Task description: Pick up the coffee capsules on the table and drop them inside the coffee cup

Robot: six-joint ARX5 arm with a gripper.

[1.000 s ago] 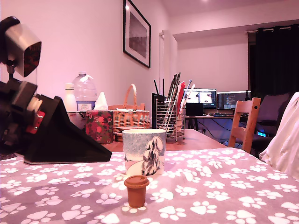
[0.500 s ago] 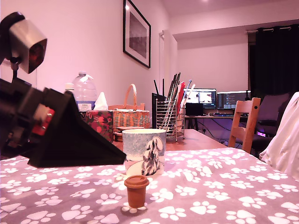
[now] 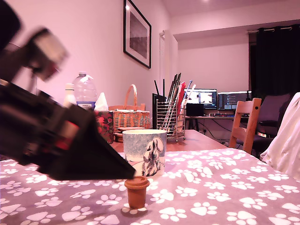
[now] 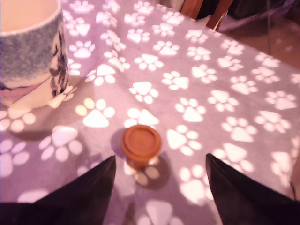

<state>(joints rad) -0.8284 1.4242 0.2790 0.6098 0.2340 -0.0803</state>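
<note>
Single arm, one brown tapered plastic capsule (image 3: 137, 191) in view. It stands upright on its narrow end, wide flat rim up, on the bench (image 3: 225, 187), which is covered by a grey cloth printed with white paw prints.

The wide handleless ceramic cup (image 3: 144, 151), pale blue-white with a dark-outlined figure, stands upright just behind the capsule in the exterior view, close to it but not touching. Its interior is not visible from that camera. The wrist view shows its patterned outer side and a pale stretch of the inner wall.

The black pincer (image 3: 126, 174) reaches in from the exterior view's left, arm and camera housing blurred. Its tip hangs just above the capsule's rim and slightly to the exterior view's left.

In the wrist view the pincer (image 4: 159, 159) has its jaws spread wide, nothing held. The capsule (image 4: 141, 144) sits in the gap between the two black fingers (image 4: 96, 180), clear of both.

Background: a wire utensil holder (image 3: 169, 123), a wicker basket (image 3: 131, 117) and a clear water bottle (image 3: 85, 91).
</note>
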